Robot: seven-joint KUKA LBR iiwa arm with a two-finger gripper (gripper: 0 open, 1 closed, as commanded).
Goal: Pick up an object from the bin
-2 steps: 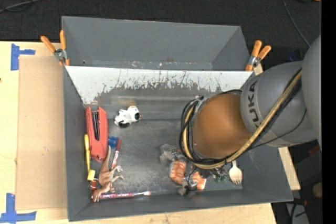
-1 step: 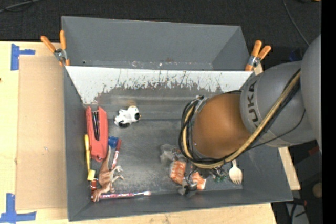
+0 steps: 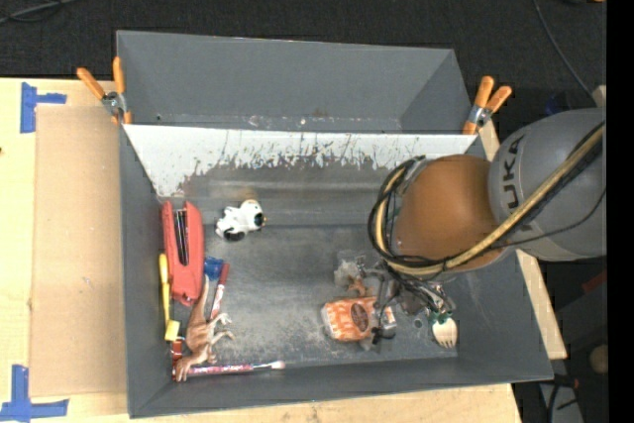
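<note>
Orange-and-white lumpy thing (image 3: pixel 344 320) lies on the floor of the grey bin (image 3: pixel 297 84), front right. Gripper (image 3: pixel 381 316) is low at its right edge, under the arm's orange wrist cover (image 3: pixel 441 213). Open or closed: can't tell, cables and dark parts muddle it. Small grey thing (image 3: pixel 349 270) is just behind, white-and-green thing (image 3: pixel 445 333) just right of the gripper. Judgement: the step is the grasp. To do it well, centre over the orange-and-white thing rather than its edge, straddle its narrow way, go low, close firmly and lift straight so neighbours aren't snagged. Cow toy (image 3: pixel 240 219) and left-wall heap (image 3: pixel 193 312) are well apart, no concern.
</note>
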